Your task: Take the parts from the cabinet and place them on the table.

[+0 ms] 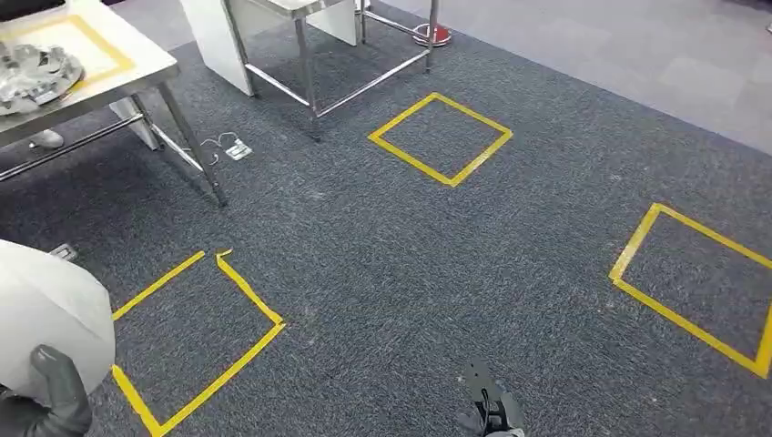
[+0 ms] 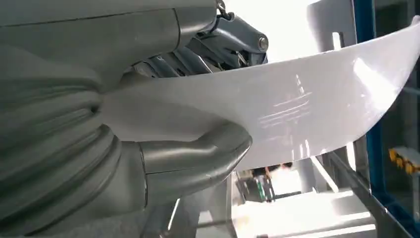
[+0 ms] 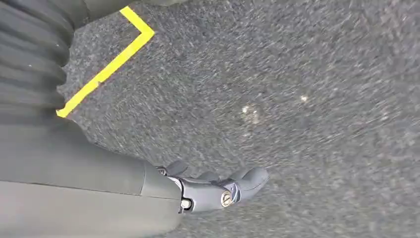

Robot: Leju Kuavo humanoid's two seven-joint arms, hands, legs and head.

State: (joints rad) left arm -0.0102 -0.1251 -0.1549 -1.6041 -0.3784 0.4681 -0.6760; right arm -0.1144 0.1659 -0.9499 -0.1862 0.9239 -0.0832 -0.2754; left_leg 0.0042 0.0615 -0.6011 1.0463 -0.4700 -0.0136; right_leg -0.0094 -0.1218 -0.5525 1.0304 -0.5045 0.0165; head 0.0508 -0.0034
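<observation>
- A smooth white curved part (image 2: pixel 297 109) is gripped by the left hand (image 2: pixel 148 148), the thumb (image 2: pixel 208 153) pressed on one face and darker fingers (image 2: pixel 218 39) on the other; in the head view it is seen at the robot's lower left (image 1: pixel 45 319).
- The right hand (image 3: pixel 218 191) is seen hanging above the carpet (image 1: pixel 410 273), holding nothing, fingers loosely curled.
- The table (image 1: pixel 137 68) is seen well apart, at upper left, with a silvery part (image 1: pixel 36 73) inside its taped outline.
- Risk: the glossy sheet is judged liable to slip during transport.
- Risk: its wide edge may be struck against a table leg (image 1: pixel 196 146).
</observation>
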